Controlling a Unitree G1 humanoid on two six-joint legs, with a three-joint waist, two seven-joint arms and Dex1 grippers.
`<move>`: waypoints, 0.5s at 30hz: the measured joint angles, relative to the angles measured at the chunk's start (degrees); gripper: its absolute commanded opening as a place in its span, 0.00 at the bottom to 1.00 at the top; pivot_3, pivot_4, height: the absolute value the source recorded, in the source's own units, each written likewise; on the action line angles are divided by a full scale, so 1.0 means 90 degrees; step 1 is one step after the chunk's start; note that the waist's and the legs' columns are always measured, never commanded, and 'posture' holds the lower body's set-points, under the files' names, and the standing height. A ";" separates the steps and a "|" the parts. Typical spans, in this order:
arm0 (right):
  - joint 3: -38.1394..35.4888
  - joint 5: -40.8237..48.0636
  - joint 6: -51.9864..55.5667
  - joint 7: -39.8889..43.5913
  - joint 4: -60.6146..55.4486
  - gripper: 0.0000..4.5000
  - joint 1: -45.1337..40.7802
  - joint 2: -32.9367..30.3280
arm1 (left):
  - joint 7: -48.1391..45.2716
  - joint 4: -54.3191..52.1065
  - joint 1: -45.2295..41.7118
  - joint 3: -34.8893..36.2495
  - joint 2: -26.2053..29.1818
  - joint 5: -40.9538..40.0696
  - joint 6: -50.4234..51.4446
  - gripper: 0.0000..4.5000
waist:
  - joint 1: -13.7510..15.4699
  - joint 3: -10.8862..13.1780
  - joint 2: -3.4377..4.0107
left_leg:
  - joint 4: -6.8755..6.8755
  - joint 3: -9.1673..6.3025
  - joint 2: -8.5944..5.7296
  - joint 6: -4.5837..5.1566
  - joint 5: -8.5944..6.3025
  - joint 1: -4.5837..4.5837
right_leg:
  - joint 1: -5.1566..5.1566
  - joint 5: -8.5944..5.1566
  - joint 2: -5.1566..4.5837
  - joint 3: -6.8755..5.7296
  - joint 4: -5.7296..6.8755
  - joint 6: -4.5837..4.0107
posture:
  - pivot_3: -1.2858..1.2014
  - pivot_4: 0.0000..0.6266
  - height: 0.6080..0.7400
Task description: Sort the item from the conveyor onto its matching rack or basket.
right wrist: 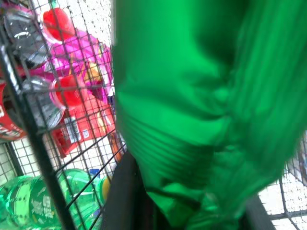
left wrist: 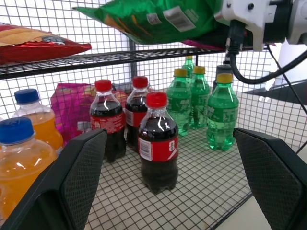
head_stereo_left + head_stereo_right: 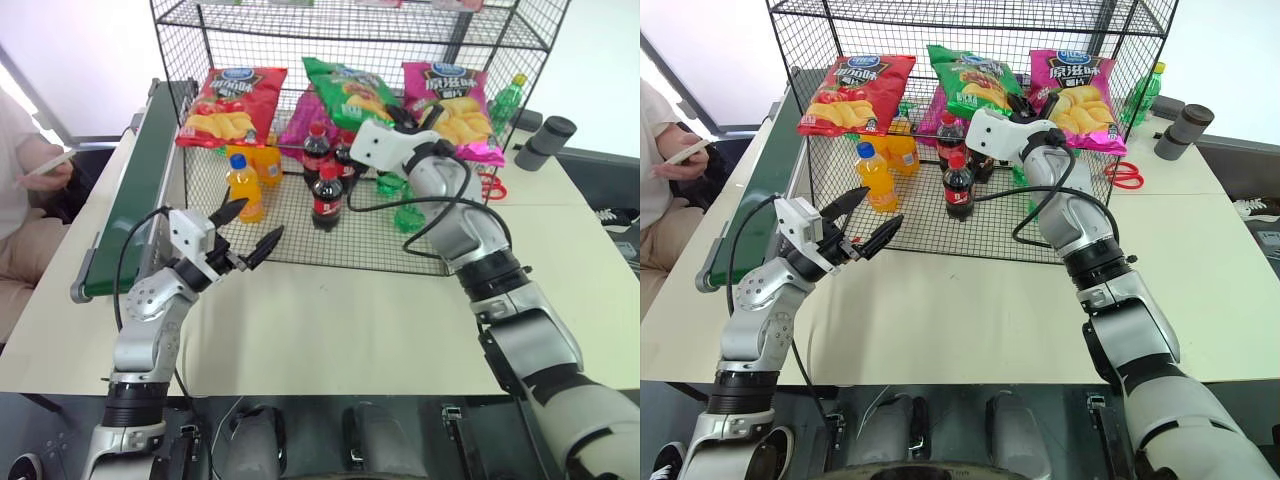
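The item, a shiny green crisp bag [image 3: 345, 92], lies tilted on the middle tier of the black wire rack [image 3: 300, 252], between a red bag and a magenta one. My right gripper [image 3: 408, 118] reaches into that tier at the bag's near end. In the right wrist view the bag's crumpled edge [image 1: 192, 96] sits between fingers [image 1: 127, 191] that stand a little apart. My left gripper [image 3: 256, 224] hovers open and empty in front of the rack's bottom tier, facing the bottles. The dark-green conveyor [image 3: 130, 190] runs along the rack's left side with nothing on the part in view.
A red crisp bag [image 3: 232, 105] and a magenta crisp bag [image 3: 455, 100] share the tier. Cola bottles [image 3: 327, 197], orange bottles [image 3: 243, 187] and green bottles [image 2: 220, 115] stand below. Red scissors [image 3: 492, 185] and a dark cylinder [image 3: 545, 140] lie right of the rack. A person [image 3: 25, 190] sits at the left.
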 measured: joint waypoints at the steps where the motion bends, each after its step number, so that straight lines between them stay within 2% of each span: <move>1: 0.0000 0.0025 -0.0006 -0.0021 0.0000 0.68 -0.0012 0.0005 | 0.0000 0.0000 0.0000 0.0000 0.0008 0.0000 -0.0025 1.00 | -0.0002 0.0000 0.0000 | 0.0000 0.0000 0.0000 0.0000 0.0000 0.0000 | 0.0000 0.0000 0.0000 0.0000 0.0000 0.0000 | 0.52 0.24 1.00; 3: -0.0009 0.0034 -0.0020 -0.0048 0.0000 0.89 -0.0108 -0.0002 | 0.0001 0.0001 -0.0001 0.0001 0.0033 0.0000 -0.0054 1.00 | -0.0014 0.0000 0.0000 | 0.0000 0.0000 0.0001 0.0000 0.0000 0.0001 | 0.0000 0.0000 0.0001 0.0000 0.0001 0.0000 | 0.52 0.24 1.00; 11: -0.0097 0.0617 -0.0082 0.0566 -0.0503 0.89 0.0010 0.0035 | -0.0017 0.0031 0.0262 0.0002 0.0042 0.0000 -0.0174 1.00 | -0.0005 0.0000 0.0000 | -0.0003 -0.0001 0.0003 0.0002 -0.0001 0.0002 | 0.0001 0.0000 0.0001 0.0000 0.0000 0.0000 | 0.52 0.24 1.00; 15: -0.0334 0.1280 0.0111 0.0931 -0.0622 0.89 0.0030 0.0283 | -0.0005 0.0033 0.0252 -0.0001 0.0039 0.0000 -0.0195 1.00 | -0.0001 0.0000 0.0000 | -0.0003 -0.0002 0.0003 0.0002 -0.0001 0.0002 | 0.0002 0.0001 0.0001 -0.0002 0.0002 -0.0001 | 0.52 0.24 1.00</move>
